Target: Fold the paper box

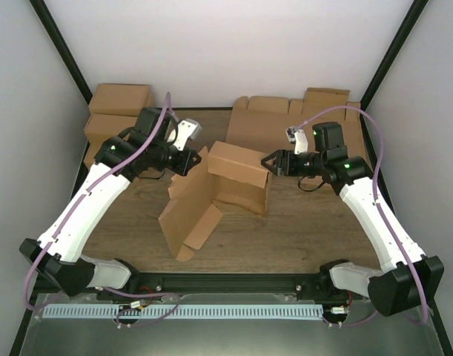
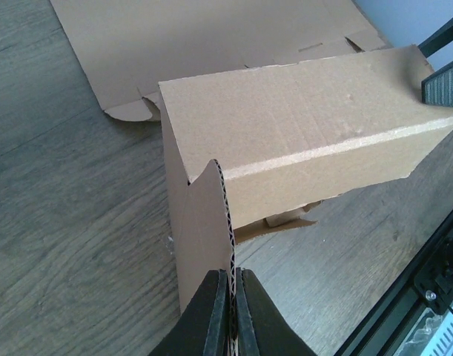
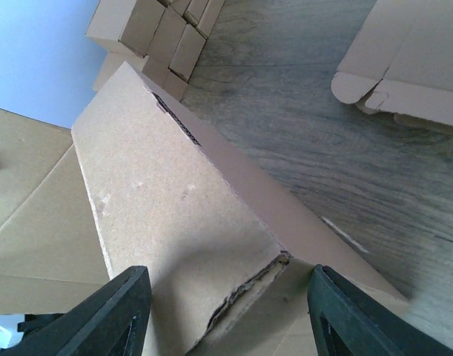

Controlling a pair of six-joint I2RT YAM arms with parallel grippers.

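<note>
From above, the paper box point(image 1: 233, 178) sits half-folded at the middle of the table point(image 1: 315, 222). One long wall is raised and a flat panel stretches toward the near left corner. The left gripper point(image 1: 190, 162) is clenched on a flap at the wall's left end, and the right gripper point(image 1: 273, 163) meets the wall's right end. Flat cardboard sheets point(image 1: 300, 119) lie at the far right corner, and folded boxes point(image 1: 118, 111) are stacked at the far left.

In the left wrist view, both fingers point(image 2: 211, 311) pinch the flap's corrugated edge, with the raised wall just beyond.

In the right wrist view, the fingers point(image 3: 118, 315) stand part open, straddling the wall's end. Whether they touch it cannot be told.
</note>
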